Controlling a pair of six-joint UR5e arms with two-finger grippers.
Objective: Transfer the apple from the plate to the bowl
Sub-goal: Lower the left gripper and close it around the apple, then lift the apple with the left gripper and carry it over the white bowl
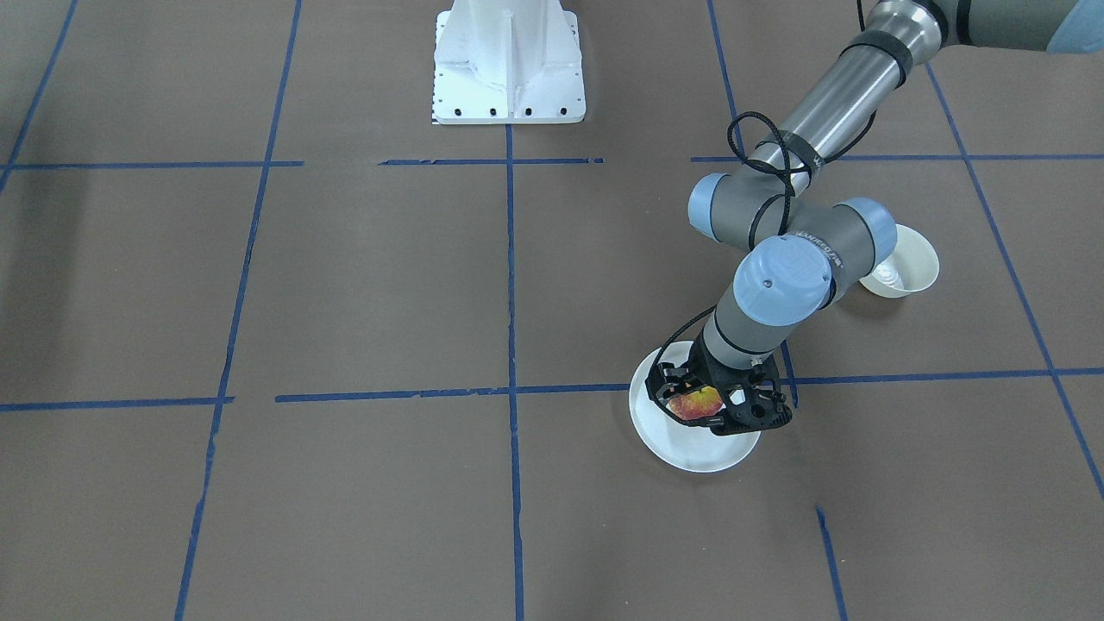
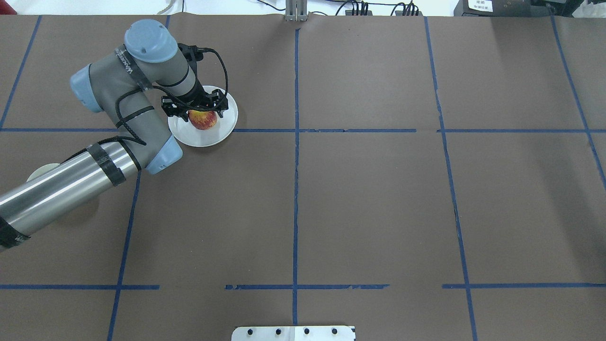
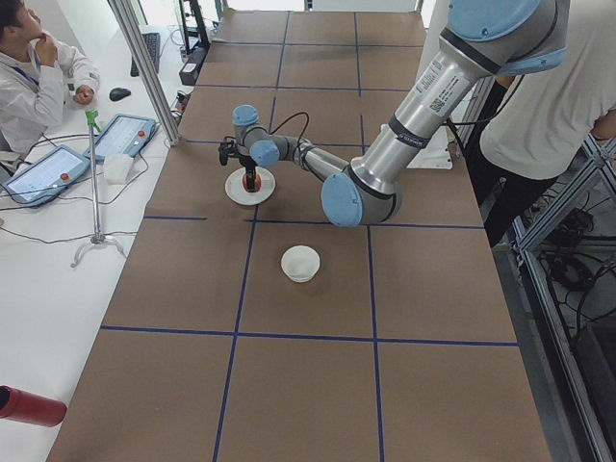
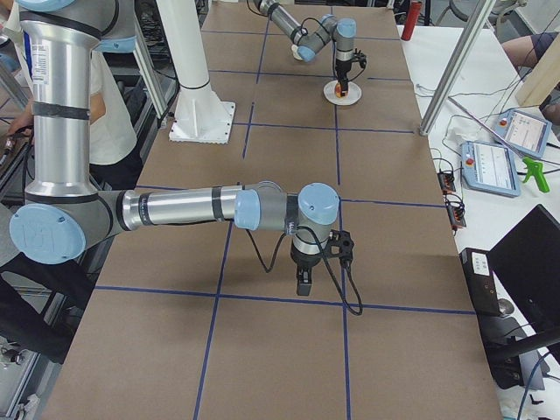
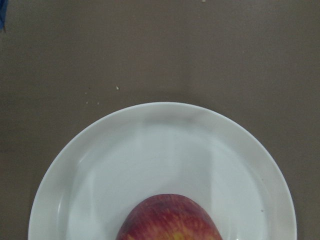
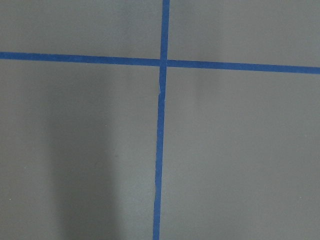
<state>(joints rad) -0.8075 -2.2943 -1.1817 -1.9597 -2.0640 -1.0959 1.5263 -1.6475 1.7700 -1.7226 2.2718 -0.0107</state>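
Note:
The red and yellow apple (image 1: 697, 403) sits on the white plate (image 1: 690, 450). My left gripper (image 1: 703, 404) is down over the plate, with its black fingers open on either side of the apple. The overhead view shows the apple (image 2: 203, 119) on the plate (image 2: 208, 137) under that gripper (image 2: 196, 112). The left wrist view shows the apple's top (image 5: 170, 220) and the plate (image 5: 100, 170). The cream-white bowl (image 1: 901, 269) stands empty behind my left arm's elbow, and also shows in the left side view (image 3: 300, 263). My right gripper (image 4: 303, 282) hangs over bare table far from these; I cannot tell whether it is open.
The brown table (image 2: 369, 199) carries a grid of blue tape lines. The white robot base (image 1: 509, 65) stands at the table's robot side. In the overhead view my left forearm hides most of the bowl (image 2: 38, 171). Operators sit and stand beside the table.

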